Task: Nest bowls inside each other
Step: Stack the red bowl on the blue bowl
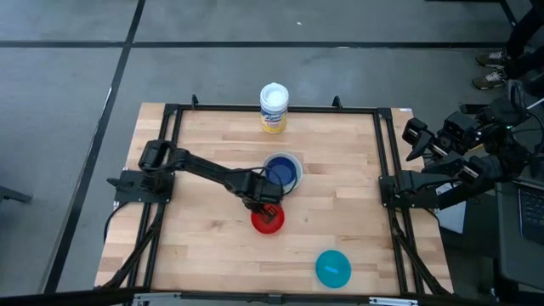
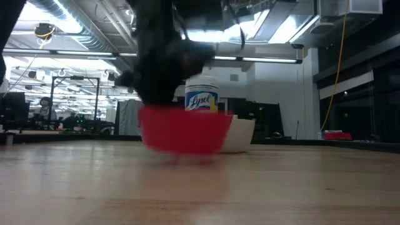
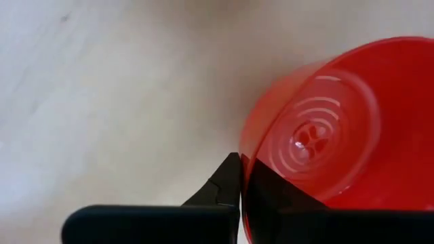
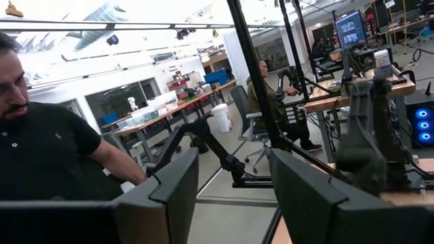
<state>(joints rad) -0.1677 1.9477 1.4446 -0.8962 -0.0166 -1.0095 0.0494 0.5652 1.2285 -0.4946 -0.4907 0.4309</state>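
Note:
A red bowl (image 1: 268,219) is at the table's middle, with my left gripper (image 1: 265,208) above it, pointing down and shut on its rim. In the low view the red bowl (image 2: 184,130) is low over the wood, in front of the dark gripper. A dark blue bowl (image 1: 280,172) is nested in a white bowl (image 1: 294,160) just beyond it. Near the front right lies a teal bowl (image 1: 333,268). My right gripper (image 4: 234,169) is open, held high off the table's right edge and facing the room. My left gripper (image 3: 242,163) pinches the red bowl's rim (image 3: 244,150) on the side nearest the arm. One finger (image 3: 227,190) is outside the wall and the other (image 3: 274,196) is inside, showing through the red plastic. The fingers come from above. Whether the base still touches the table, I cannot tell.
A white canister with a yellow label (image 1: 274,108) stands at the table's far edge. A black frame (image 1: 382,144) runs around the wooden top. My right arm (image 1: 442,183) is folded beyond the right edge. People sit in the room beyond it.

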